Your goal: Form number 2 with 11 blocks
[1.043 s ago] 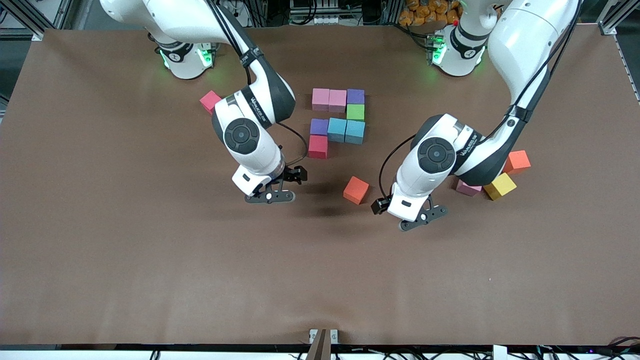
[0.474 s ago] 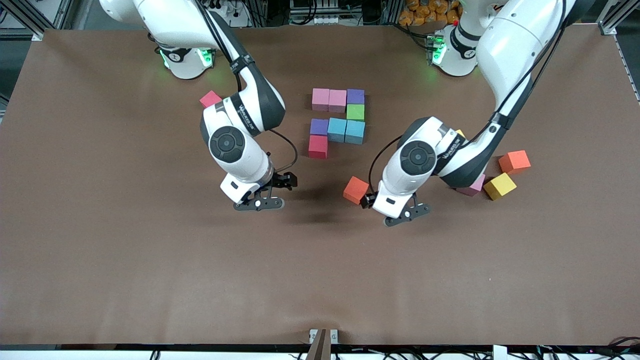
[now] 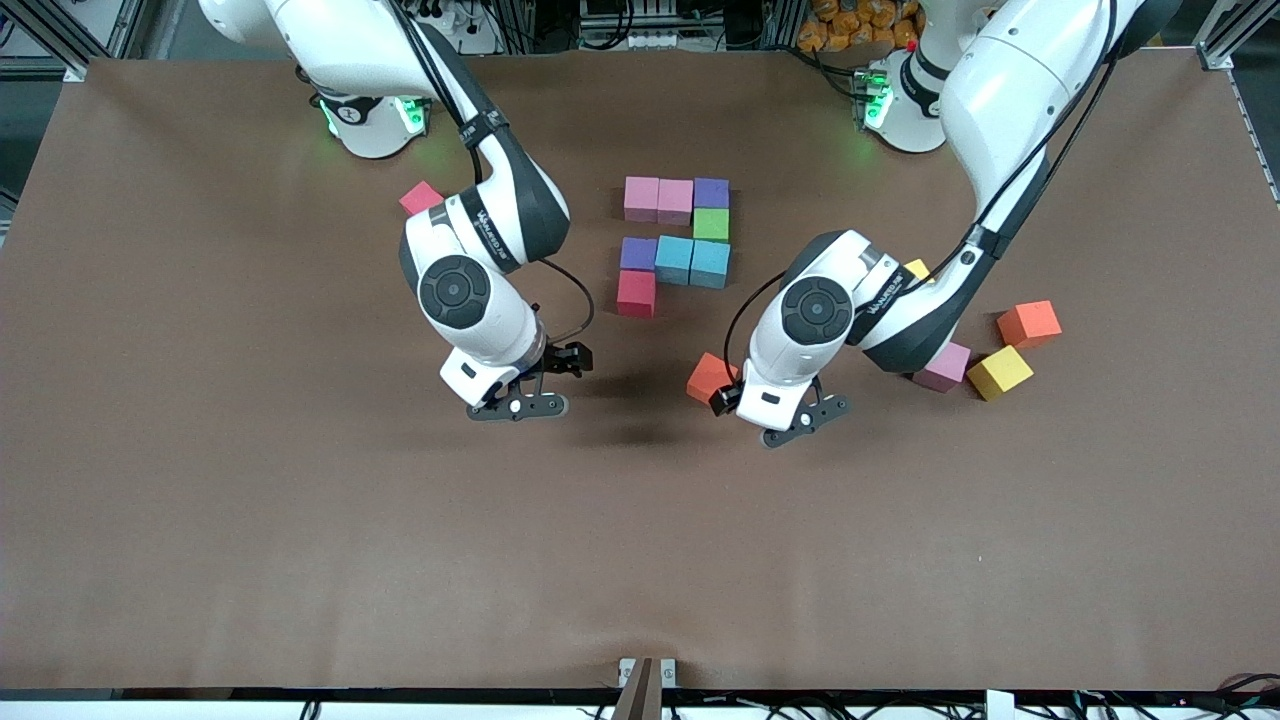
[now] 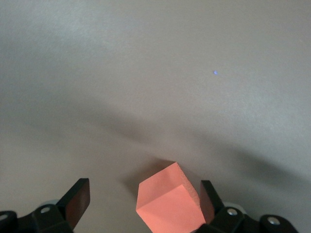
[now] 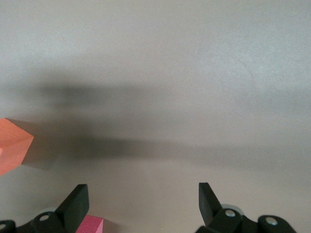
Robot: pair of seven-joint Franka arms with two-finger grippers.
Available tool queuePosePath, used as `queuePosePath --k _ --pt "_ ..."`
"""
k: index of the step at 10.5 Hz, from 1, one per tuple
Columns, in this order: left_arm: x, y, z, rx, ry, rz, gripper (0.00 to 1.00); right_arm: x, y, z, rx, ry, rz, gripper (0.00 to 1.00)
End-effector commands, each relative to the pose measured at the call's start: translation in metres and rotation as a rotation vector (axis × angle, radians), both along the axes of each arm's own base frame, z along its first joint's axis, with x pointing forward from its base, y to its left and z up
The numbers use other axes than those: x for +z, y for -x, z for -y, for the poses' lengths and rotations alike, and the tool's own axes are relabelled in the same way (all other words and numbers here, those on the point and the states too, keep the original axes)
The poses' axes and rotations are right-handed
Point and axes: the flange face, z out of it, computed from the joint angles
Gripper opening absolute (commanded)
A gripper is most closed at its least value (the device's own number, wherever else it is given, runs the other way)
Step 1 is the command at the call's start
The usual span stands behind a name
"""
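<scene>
Eight blocks lie together mid-table: two pink (image 3: pixel 641 198) (image 3: pixel 675 200), purple (image 3: pixel 711 192), green (image 3: pixel 711 224), purple (image 3: pixel 638 253), two blue (image 3: pixel 674 259) (image 3: pixel 710 263), red (image 3: pixel 636 293). An orange-red cube (image 3: pixel 705 376) (image 4: pixel 167 204) lies nearer the front camera, turned at an angle. My left gripper (image 3: pixel 790 414) (image 4: pixel 143 192) hangs open above it, the cube close to one finger (image 4: pixel 208 196) and apart from the other. My right gripper (image 3: pixel 515 402) (image 5: pixel 142 193) hangs open over bare table toward the right arm's end of the red block (image 5: pixel 91 226).
Loose cubes at the left arm's end: orange (image 3: pixel 1029 323), yellow (image 3: pixel 999 372), pink (image 3: pixel 944 364), and a yellow one (image 3: pixel 915 268) mostly hidden by the left arm. A red cube (image 3: pixel 420 198) lies near the right arm's base. The brown table (image 3: pixel 300 520) spreads wide toward the front camera.
My left gripper has moved toward the right arm's end, coming over the orange-red cube. My right gripper drifted away from the blocks, then held still.
</scene>
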Motion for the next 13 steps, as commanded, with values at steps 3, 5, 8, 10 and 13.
queuePosePath --k 3,5,8,10,13 --pt "-0.008 0.011 0.021 0.045 0.016 -0.052 1.00 0.004 -0.004 0.005 0.017 0.006 -0.004 1.00" --pt "-0.009 0.013 0.025 0.050 0.011 -0.057 1.00 0.004 -0.004 0.006 0.016 0.007 -0.006 1.00" --pt "-0.012 0.014 0.031 0.074 0.010 -0.060 1.00 0.005 -0.003 0.006 0.017 0.009 -0.012 1.00" --pt "-0.021 0.017 0.040 0.066 -0.053 -0.068 1.00 0.005 -0.002 0.007 0.017 0.009 -0.014 1.00" --pt "-0.033 0.019 0.041 0.083 -0.088 -0.086 1.00 0.004 -0.002 0.007 0.017 0.010 -0.015 1.00"
